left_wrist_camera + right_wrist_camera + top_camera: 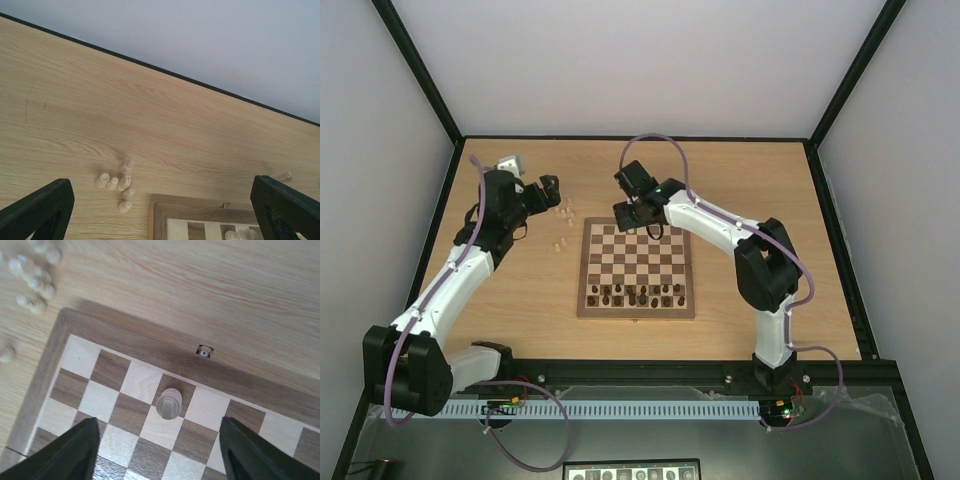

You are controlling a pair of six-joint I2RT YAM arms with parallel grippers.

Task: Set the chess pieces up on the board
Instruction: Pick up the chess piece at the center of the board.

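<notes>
The board (638, 305) lies mid-table, with dark chessmen along its near rows. One cream piece (168, 403) stands on a dark square in the far row, near the clasp (204, 350). My right gripper (160, 450) hovers over the board's far edge (648, 220). It is open and empty, with the piece between and just ahead of its fingers (65, 452). Several cream pieces (120, 182) stand bunched on the table off the board's far-left corner (160, 215). My left gripper (160, 212) is open and empty above them (552, 190).
Loose cream pieces (563, 212) lie left of the board, and one stands apart (558, 243). One cream piece (284, 175) lies on the table beyond the board's far edge. The table's black back rim (165, 71) runs behind.
</notes>
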